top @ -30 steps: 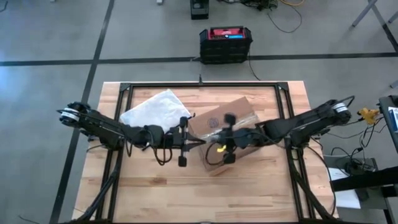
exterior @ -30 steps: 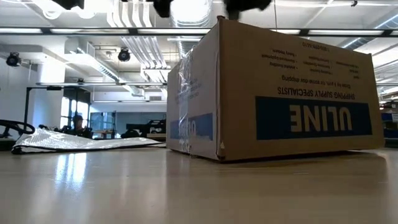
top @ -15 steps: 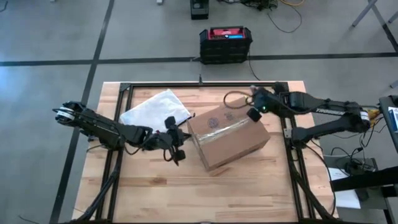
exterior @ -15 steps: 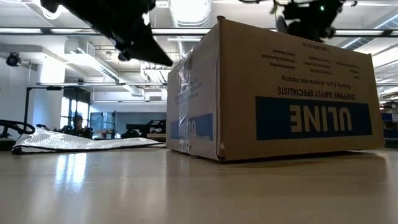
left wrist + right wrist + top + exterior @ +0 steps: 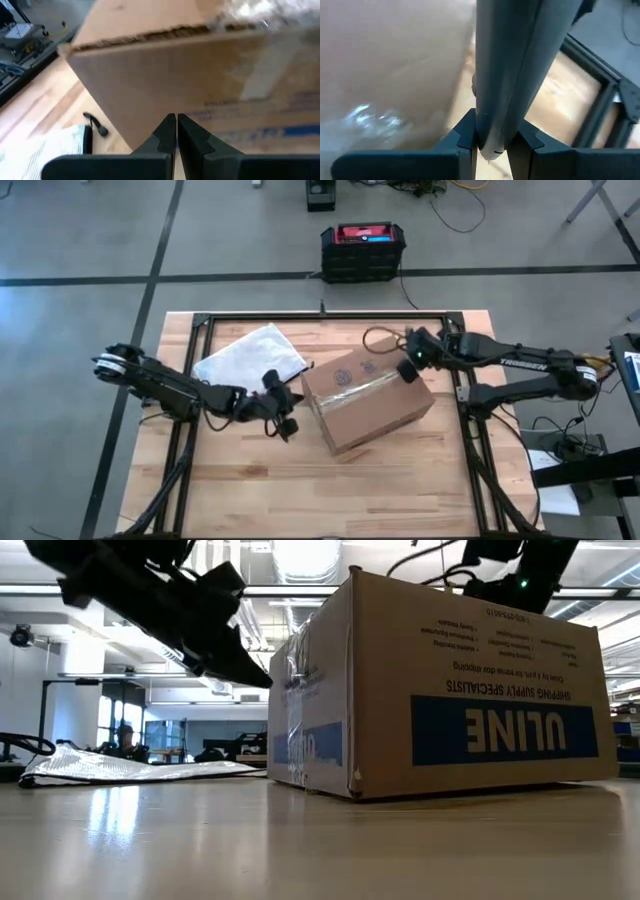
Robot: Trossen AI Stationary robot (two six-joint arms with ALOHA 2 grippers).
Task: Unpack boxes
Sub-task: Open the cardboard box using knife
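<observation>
Centrally on the wooden table (image 5: 250,490) we see the brown ULINE box (image 5: 366,392), flaps taped shut. Beside its left face hovers the left gripper (image 5: 284,414), fingers (image 5: 167,134) pressed together, empty. At its far right corner, the right gripper (image 5: 405,367) clamps a slender grey tool (image 5: 512,70).

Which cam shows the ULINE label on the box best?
Low view: the blue ULINE label fills the cardboard box's near side, fully legible though upside down. High view shows only the box's taped top. Left wrist view catches a blurred blue strip of print. Right wrist view shows no label.
</observation>
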